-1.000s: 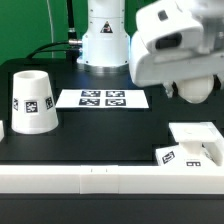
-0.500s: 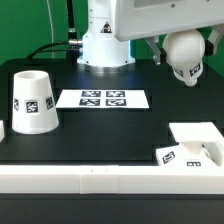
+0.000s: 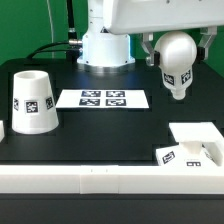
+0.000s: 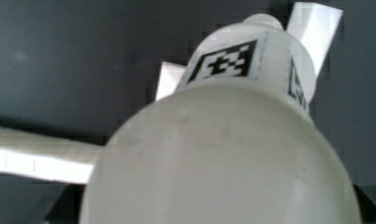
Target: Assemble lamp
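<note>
My gripper (image 3: 177,44) is shut on the white rounded bulb (image 3: 177,64) and holds it in the air at the exterior view's right, narrow end down and tag facing out. The bulb fills the wrist view (image 4: 217,140), tag near its tip. The flat square base (image 3: 196,143) lies on the table at the exterior view's lower right, below the bulb and nearer the camera. The end of a white rail shows beside the bulb's tip in the wrist view (image 4: 316,18). The tapered shade (image 3: 32,100) stands wide end down at the exterior view's left, far from the gripper.
The marker board (image 3: 102,98) lies flat in the middle of the black table. The white robot pedestal (image 3: 105,45) stands behind it. A low white rail (image 3: 90,178) runs along the table's front edge, and the base rests against it.
The gripper has carried the bulb a little to the exterior view's left and farther from the camera. The bulb has turned from tilted to hanging straight down. Shade and base have not moved.
</note>
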`<state>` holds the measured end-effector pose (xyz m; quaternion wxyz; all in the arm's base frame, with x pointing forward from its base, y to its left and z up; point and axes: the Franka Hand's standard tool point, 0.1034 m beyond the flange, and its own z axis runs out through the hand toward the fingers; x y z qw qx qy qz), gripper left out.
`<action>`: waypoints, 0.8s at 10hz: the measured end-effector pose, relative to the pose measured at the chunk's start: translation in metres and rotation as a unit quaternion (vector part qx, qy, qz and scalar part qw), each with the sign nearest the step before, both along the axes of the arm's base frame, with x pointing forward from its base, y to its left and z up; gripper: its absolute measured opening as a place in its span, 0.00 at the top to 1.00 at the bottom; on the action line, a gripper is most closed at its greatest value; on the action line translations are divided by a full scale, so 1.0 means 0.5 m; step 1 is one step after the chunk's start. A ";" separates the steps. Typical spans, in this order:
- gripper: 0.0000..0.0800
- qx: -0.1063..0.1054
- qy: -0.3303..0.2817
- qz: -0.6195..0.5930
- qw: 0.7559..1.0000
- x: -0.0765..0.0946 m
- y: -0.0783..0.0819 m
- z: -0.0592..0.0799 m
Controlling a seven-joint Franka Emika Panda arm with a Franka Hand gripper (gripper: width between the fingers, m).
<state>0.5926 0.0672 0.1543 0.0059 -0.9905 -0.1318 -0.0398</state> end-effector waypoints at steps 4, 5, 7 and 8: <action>0.28 -0.002 0.001 0.004 1.000 -0.001 0.000 -0.004; 0.28 -0.004 0.001 0.006 1.000 -0.001 0.001 -0.005; 0.28 -0.041 -0.024 0.085 0.995 0.017 0.020 -0.001; 0.28 -0.042 -0.027 0.091 0.995 0.023 0.031 0.003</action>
